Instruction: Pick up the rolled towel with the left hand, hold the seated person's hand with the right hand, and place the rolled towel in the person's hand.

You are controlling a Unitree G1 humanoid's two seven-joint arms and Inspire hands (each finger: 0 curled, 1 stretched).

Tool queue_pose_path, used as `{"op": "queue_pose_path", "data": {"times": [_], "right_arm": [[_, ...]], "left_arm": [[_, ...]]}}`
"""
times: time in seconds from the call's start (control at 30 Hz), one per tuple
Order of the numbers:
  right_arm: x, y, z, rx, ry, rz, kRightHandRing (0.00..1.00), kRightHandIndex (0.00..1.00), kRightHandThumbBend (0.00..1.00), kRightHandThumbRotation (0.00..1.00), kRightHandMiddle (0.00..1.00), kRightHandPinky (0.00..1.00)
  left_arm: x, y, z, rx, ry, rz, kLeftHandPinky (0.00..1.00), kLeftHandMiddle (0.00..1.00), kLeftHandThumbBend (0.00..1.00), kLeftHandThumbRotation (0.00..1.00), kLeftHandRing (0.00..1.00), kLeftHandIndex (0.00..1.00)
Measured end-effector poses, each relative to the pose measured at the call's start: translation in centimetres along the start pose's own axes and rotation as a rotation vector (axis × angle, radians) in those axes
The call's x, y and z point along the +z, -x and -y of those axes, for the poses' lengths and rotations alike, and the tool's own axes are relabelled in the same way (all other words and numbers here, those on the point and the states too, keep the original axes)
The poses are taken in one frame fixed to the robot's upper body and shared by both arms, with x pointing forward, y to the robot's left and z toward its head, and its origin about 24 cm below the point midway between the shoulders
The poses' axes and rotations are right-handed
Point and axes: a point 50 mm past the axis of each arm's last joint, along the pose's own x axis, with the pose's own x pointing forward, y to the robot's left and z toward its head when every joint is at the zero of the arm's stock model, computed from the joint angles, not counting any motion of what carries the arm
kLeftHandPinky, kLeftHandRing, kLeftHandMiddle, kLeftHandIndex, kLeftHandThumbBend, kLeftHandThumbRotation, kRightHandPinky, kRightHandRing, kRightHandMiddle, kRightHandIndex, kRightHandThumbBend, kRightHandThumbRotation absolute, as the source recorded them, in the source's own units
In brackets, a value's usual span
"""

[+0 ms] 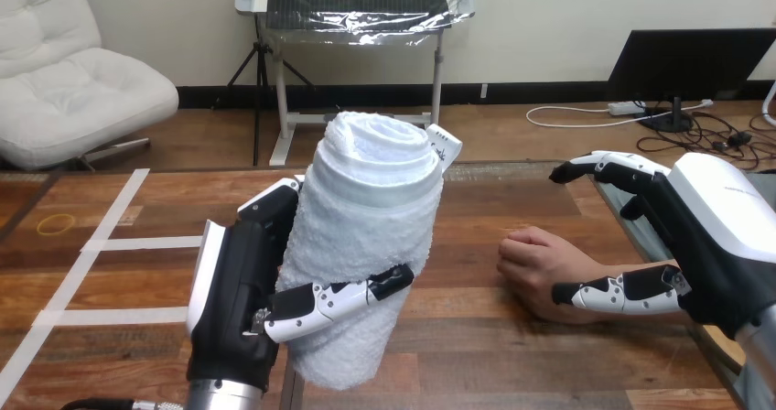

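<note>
Towel (pixel 366 245) upright at seven o'clock, our left hand (pixel 233 291) grasping it, fingers (pixel 339 298) wrapped across its front. At four o'clock our right hand (pixel 723 236) hangs released, just beside the person's hand (pixel 535 264), a fist resting on the counter (pixel 503 355).

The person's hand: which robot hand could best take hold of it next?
Probably the right hand: open beside the person's hand, while the left hand is curled round the rolled towel.
</note>
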Motion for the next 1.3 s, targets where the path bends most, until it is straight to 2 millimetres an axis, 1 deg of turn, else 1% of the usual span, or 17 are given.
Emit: {"op": "queue_pose_path", "data": {"times": [0.33, 0.53, 0.77, 0.93, 1.3], "right_arm": [[-0.3, -0.5, 0.4, 0.061, 0.068, -0.059, 0.87, 0.8, 0.84, 0.0, 0.87, 0.71], [-0.6, -0.7, 0.6, 0.12, 0.11, -0.084, 0.87, 0.81, 0.84, 0.0, 0.86, 0.72], [-0.9, -1.1, 0.7, 0.167, 0.156, -0.093, 0.86, 0.82, 0.86, 0.0, 0.85, 0.74], [-1.3, -1.5, 0.8, 0.184, 0.176, -0.106, 0.86, 0.81, 0.86, 0.0, 0.85, 0.74], [-2.5, -2.3, 0.9, 0.225, 0.235, -0.156, 0.88, 0.82, 0.84, 0.0, 0.87, 0.79]], "left_arm": [[-0.2, 0.1, -0.3, 0.005, -0.02, -0.003, 0.38, 0.45, 0.6, 0.04, 0.41, 0.52], [-0.2, 0.1, -0.4, 0.009, -0.026, 0.001, 0.39, 0.45, 0.59, 0.04, 0.41, 0.52], [-0.2, 0.1, -0.6, 0.007, -0.03, 0.006, 0.39, 0.45, 0.58, 0.02, 0.41, 0.52], [-0.2, 0.2, -0.8, 0.005, -0.032, 0.007, 0.36, 0.45, 0.58, 0.01, 0.39, 0.52], [-0.4, 0.2, -1.3, 0.006, -0.031, 0.001, 0.35, 0.46, 0.58, 0.0, 0.39, 0.52]]}}
